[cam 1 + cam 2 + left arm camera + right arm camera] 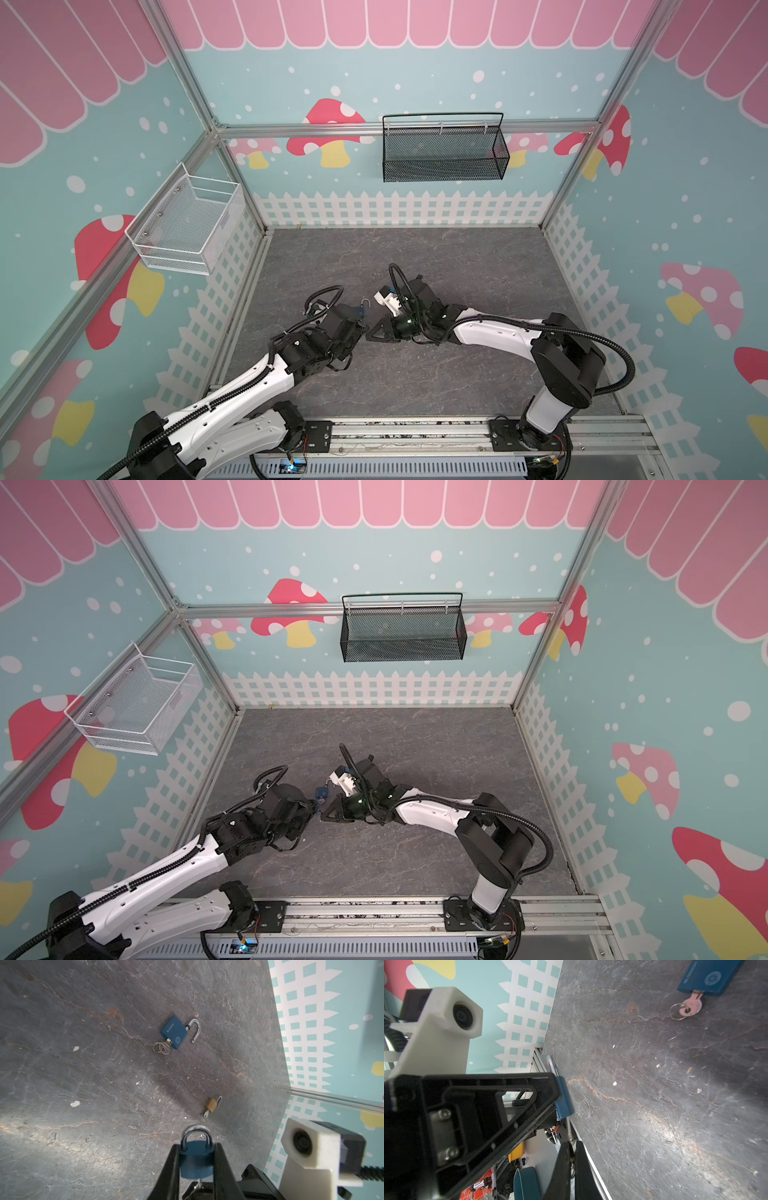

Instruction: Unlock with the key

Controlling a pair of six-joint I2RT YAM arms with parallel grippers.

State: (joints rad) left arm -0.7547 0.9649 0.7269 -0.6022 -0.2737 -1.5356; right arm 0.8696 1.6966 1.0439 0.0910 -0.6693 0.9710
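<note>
A small blue padlock (196,1160) with its silver shackle (196,1132) closed is held above the table, and my left gripper (196,1147) is shut on its body. In the right wrist view the same padlock (563,1098) sticks out past a left finger (488,1105). A silver key (568,1128) stands in the padlock's underside, with my right gripper (571,1144) shut on its head. In both top views the two grippers (363,328) (369,337) meet tip to tip at mid-table, and the held padlock is hidden between them.
A large blue padlock (173,1032), shackle open and key (161,1049) in it, lies flat on the grey table (83,1084). A small brass padlock (211,1104) with a key lies nearer. A white wire basket (187,224) and a black mesh basket (442,151) hang on the walls.
</note>
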